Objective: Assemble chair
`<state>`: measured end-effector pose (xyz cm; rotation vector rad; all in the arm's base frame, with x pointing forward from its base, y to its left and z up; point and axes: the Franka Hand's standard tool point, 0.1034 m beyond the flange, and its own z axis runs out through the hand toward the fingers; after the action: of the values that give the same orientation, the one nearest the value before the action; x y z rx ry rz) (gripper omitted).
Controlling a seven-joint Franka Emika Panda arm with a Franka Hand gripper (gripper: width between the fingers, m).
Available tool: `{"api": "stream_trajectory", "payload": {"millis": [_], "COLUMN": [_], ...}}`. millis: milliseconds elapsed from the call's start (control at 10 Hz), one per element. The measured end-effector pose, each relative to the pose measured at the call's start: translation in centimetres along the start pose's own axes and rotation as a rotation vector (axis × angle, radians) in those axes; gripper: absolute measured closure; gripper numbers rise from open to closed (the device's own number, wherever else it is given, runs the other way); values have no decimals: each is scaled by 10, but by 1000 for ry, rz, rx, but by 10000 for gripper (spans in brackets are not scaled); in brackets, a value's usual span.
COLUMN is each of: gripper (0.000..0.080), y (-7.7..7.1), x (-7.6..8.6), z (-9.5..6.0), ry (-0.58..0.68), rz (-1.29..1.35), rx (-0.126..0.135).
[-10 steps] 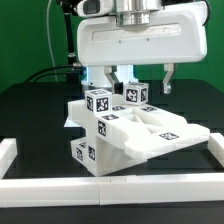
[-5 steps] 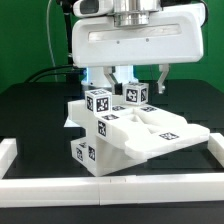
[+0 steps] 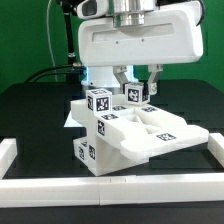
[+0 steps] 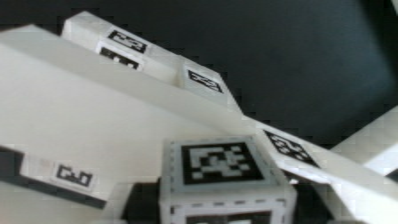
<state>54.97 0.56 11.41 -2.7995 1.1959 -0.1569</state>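
Note:
The partly built chair [image 3: 140,135] lies on the black table as white tagged slabs joined together. Two cube-ended legs stick up from it: one toward the exterior view's left [image 3: 99,101] and one further right [image 3: 135,94]. My gripper [image 3: 136,86] hangs straight above the right leg, with a grey finger on each side of its cube. In the wrist view that leg [image 4: 222,165] fills the gap between my fingers [image 4: 151,205], which touch both of its sides. The chair's slab [image 4: 89,110] runs behind it, carrying several tags.
White border rails frame the table at the front [image 3: 110,184], at the exterior view's left [image 3: 8,150] and at its right [image 3: 217,148]. Cables hang behind the arm at the back left [image 3: 62,40].
The finger on the exterior view's right has moved in toward the right leg, narrowing the gap until both fingers sit against the cube. The chair has turned slightly.

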Motion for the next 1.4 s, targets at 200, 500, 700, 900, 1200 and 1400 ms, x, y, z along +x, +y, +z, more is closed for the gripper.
{"api": "stream_trajectory", "payload": {"millis": [200, 500, 700, 900, 1200, 1400], "gripper": [515, 515, 515, 221, 154, 151], "y": [1, 1, 1, -1, -3, -2], "x": [1, 1, 1, -3, -7, -6], "z": [0, 0, 0, 2, 2, 2], "ry": [-12, -31, -30, -27, -38, -35], "rz": [298, 548, 526, 366, -107, -232], "rx": [23, 45, 45, 30, 3, 4]}}
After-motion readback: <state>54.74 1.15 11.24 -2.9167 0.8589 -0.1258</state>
